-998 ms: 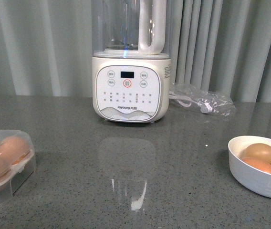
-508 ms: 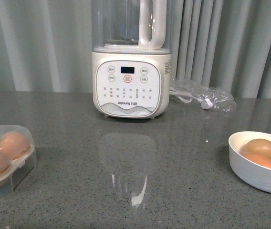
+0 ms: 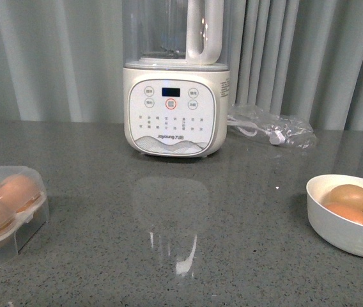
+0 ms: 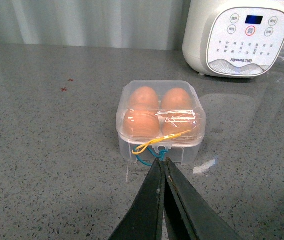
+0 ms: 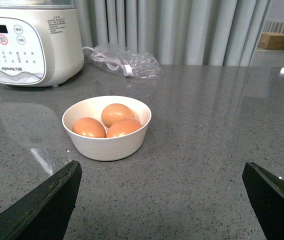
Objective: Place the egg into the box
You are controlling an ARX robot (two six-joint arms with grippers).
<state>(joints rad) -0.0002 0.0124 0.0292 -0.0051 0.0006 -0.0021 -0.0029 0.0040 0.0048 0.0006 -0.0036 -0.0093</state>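
The clear plastic egg box point(image 4: 161, 119) sits on the grey counter with its lid down and several orange-brown eggs inside; it also shows at the left edge of the front view point(image 3: 6, 214). My left gripper point(image 4: 162, 161) is shut and empty, its tips just in front of the box's latch, where yellow and blue bands point(image 4: 154, 146) hang. Three eggs point(image 5: 113, 113) lie in a round white bowl point(image 5: 107, 145), also seen at the right of the front view point(image 3: 341, 230). My right gripper point(image 5: 162, 172) is open wide and empty, short of the bowl. Neither arm shows in the front view.
A white Joyoung blender point(image 3: 175, 83) stands at the back centre of the counter. A crumpled clear plastic bag with a cord point(image 3: 272, 133) lies to its right. Grey curtains hang behind. Bare counter point(image 3: 181, 217) lies between box and bowl.
The front view has shifted slightly: blender, box and bowl sit a little higher in the frame than a second ago. Nothing on the counter has moved.
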